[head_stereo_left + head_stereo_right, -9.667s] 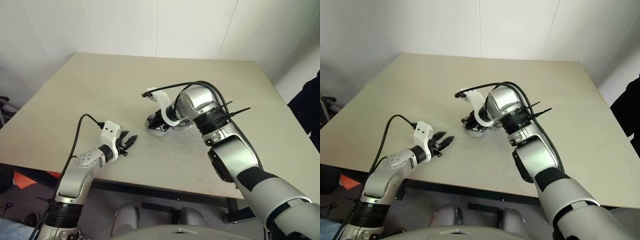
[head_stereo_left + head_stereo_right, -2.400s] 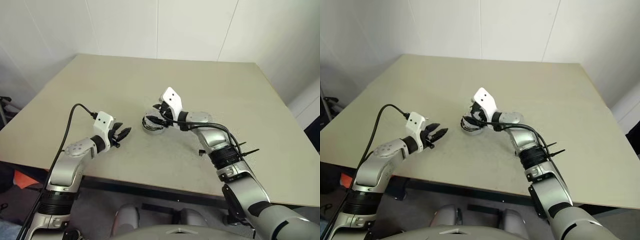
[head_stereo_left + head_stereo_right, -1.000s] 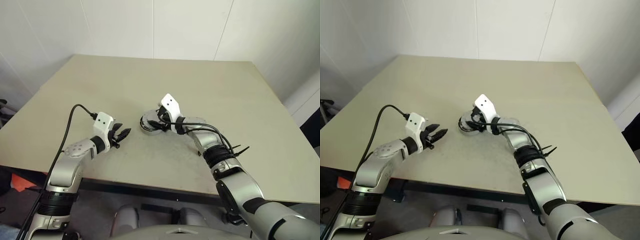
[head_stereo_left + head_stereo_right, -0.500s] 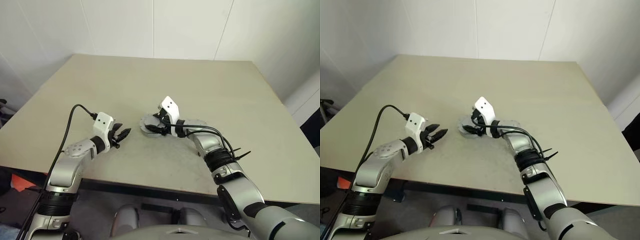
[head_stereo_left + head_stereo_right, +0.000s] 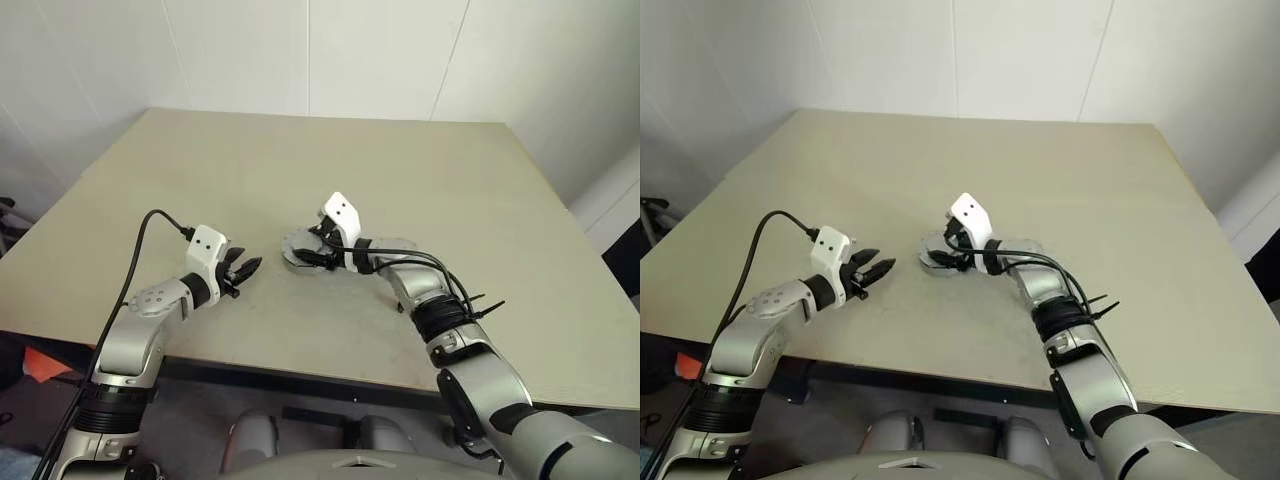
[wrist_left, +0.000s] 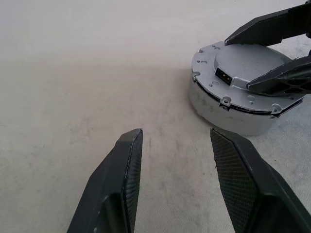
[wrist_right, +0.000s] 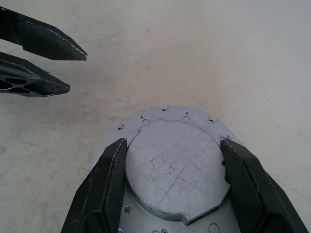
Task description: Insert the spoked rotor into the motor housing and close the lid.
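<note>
The motor housing is a low silver-walled round cup near the table's middle. Its grey lid lies flat on top, shut, so the spoked rotor is hidden. My right gripper has closed on the lid's raised round centre, a finger against each side. My left gripper is open and empty, a short way to the left of the housing, pointing at it just above the table.
The beige table carries nothing else. Its front edge runs close below my left arm. A black cable loops up from the left wrist.
The lid, raised a couple of seconds ago, now lies flat on the housing, with my right gripper lowered over it. The left arm has moved a little.
</note>
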